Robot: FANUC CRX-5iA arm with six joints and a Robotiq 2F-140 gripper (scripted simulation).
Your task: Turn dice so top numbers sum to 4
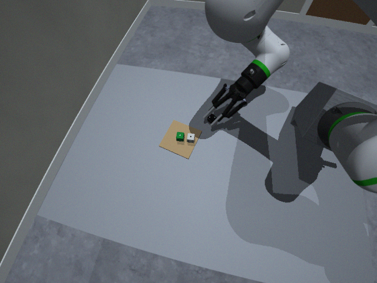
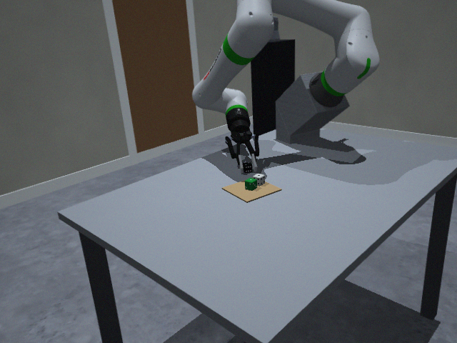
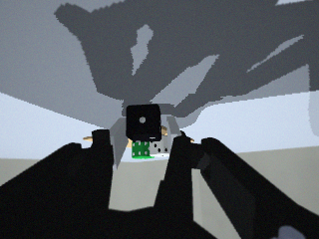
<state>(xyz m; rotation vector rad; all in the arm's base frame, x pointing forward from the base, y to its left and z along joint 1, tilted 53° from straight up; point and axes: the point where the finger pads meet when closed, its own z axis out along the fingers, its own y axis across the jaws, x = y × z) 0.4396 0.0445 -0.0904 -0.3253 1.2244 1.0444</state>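
The wooden mat (image 1: pixel 170 142) (image 2: pixel 235 192) lies flat on the table. On it sit a green die (image 1: pixel 179 136) (image 2: pixel 250 184) (image 3: pixel 141 148) and a white die (image 1: pixel 190 138) (image 2: pixel 259 179) (image 3: pixel 159 147), side by side, each with one pip on top. A black die (image 1: pixel 211 118) (image 2: pixel 247 167) (image 3: pixel 143 121) appears to rest on the table beyond the mat's edge, toward the arm. A one-pip side faces the wrist camera; its top number is too small to tell. My gripper (image 1: pixel 208 121) (image 2: pixel 248 170) (image 3: pixel 147 128) is tilted and open, with its fingers apart around the black die.
The grey table (image 1: pixel 136 183) (image 2: pixel 221 236) carries the mat. The robot's base block (image 1: pixel 313 106) (image 2: pixel 306 106) stands at the table's far side. The arm's shadow falls over the black die and one corner of the mat.
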